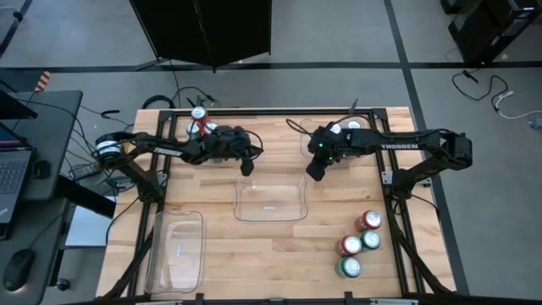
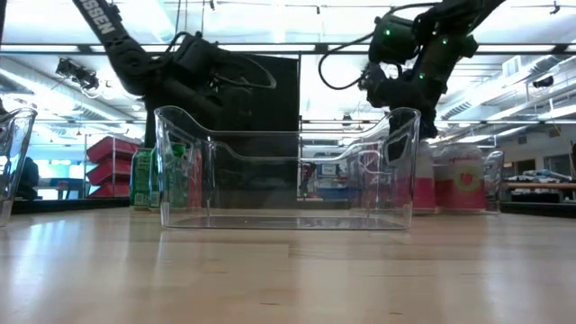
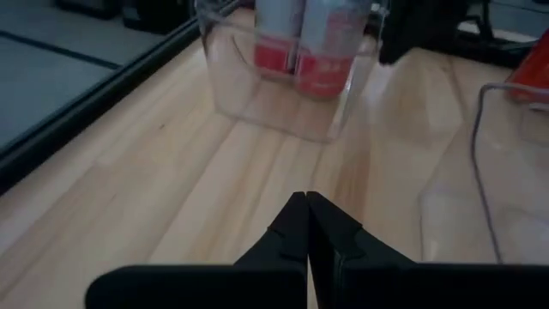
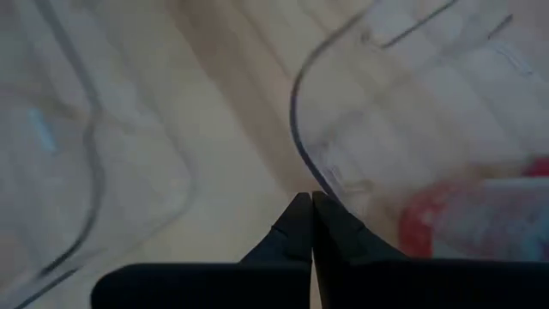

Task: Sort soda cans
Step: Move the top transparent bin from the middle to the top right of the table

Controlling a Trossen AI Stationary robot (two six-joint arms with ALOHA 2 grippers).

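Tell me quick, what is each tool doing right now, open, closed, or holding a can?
Left tool: closed, holding nothing, above the wooden table.
Right tool: closed, holding nothing, by a clear bin's rim.

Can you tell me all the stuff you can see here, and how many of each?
Table: one, light wood, under both arms.
Clear bins: at least three; an empty one mid-table, an empty one at the left of the front edge, and a back bin holding cans.
Loose cans: four, red and green, standing together at the right of the front edge.
Cans in the back bin: at least two, silver-white with red.
Other cans: at least two, red and green, back left by the left arm.
Laptop: one, dark, on the desk beside the table.
Left gripper: one, dark, shut, by the middle bin's back left corner.
Right gripper: one, dark, shut, by its back right corner.
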